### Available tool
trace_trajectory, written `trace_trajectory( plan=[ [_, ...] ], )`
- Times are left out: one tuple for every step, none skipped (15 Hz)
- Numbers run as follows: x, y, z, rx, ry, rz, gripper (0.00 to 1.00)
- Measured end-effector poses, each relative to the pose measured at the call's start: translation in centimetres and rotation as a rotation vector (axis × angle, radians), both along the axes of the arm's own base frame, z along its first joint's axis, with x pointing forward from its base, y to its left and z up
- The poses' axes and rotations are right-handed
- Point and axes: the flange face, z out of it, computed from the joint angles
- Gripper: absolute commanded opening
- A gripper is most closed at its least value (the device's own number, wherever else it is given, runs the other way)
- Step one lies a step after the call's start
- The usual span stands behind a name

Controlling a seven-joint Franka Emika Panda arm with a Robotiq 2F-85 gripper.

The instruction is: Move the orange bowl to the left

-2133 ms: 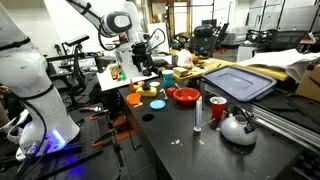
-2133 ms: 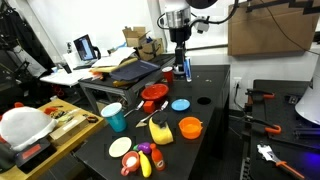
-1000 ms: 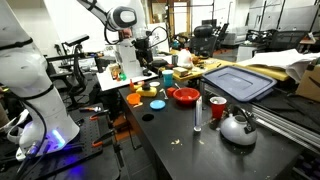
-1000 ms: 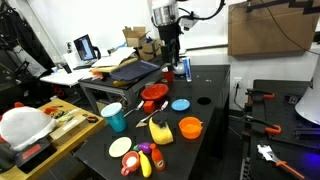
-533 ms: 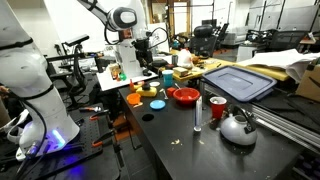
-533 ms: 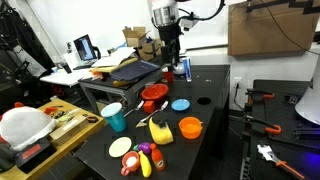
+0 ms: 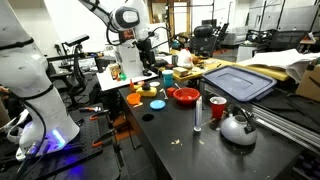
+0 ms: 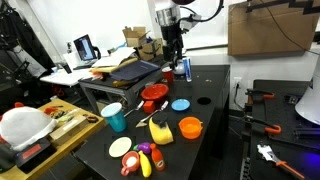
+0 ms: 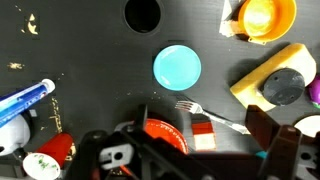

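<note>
Black table [image 8: 216,122] carries the orange bowl [image 8: 190,127] on its near part, well apart from the far end effector [image 8: 172,66]; its jaws are fully open.

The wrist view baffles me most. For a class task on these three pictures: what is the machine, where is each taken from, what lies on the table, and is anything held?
The machine is a white robot arm with a pincer at its end. Two pictures come from cameras standing outside it, looking at the same black table from different places. The third comes from a camera on the arm's wrist, looking straight down; the dark shapes at its bottom edge are the pincer itself. On the table lie a small orange bowl, a larger red bowl, a flat blue disc, a fork and a metal kettle. The pincer hangs above the table and seems to hold nothing; it is fully open.
</note>
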Motion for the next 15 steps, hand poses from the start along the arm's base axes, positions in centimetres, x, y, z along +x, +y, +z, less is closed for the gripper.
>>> trace_trajectory(
  plan=[
    [0.2,-0.4,0.1,-0.006,-0.003,-0.016,1.00],
    [0.5,-0.7,0.3,-0.008,-0.007,-0.028,1.00],
    [0.7,-0.8,0.5,-0.009,-0.010,-0.040,1.00],
    [1.1,-0.9,0.7,-0.010,-0.011,-0.047,1.00],
    [1.4,-1.0,0.9,-0.010,-0.011,-0.051,1.00],
    [1.7,-1.0,1.2,-0.010,-0.010,-0.055,1.00],
    [2.1,-1.0,1.4,-0.011,-0.007,-0.061,1.00],
    [2.5,-1.0,1.7,-0.012,-0.006,-0.071,1.00],
    [2.9,-1.0,1.9,-0.013,0.000,-0.076,1.00],
    [3.3,-1.1,2.2,-0.015,0.007,-0.080,1.00],
    [3.7,-1.3,2.5,-0.017,0.013,-0.084,1.00],
    [4.2,-1.4,2.8,-0.018,0.018,-0.089,1.00],
    [4.7,-1.6,3.2,-0.018,0.021,-0.095,1.00],
    [5.1,-1.8,3.7,-0.019,0.024,-0.100,1.00],
    [5.6,-2.0,4.2,-0.019,0.023,-0.106,1.00]
  ],
)
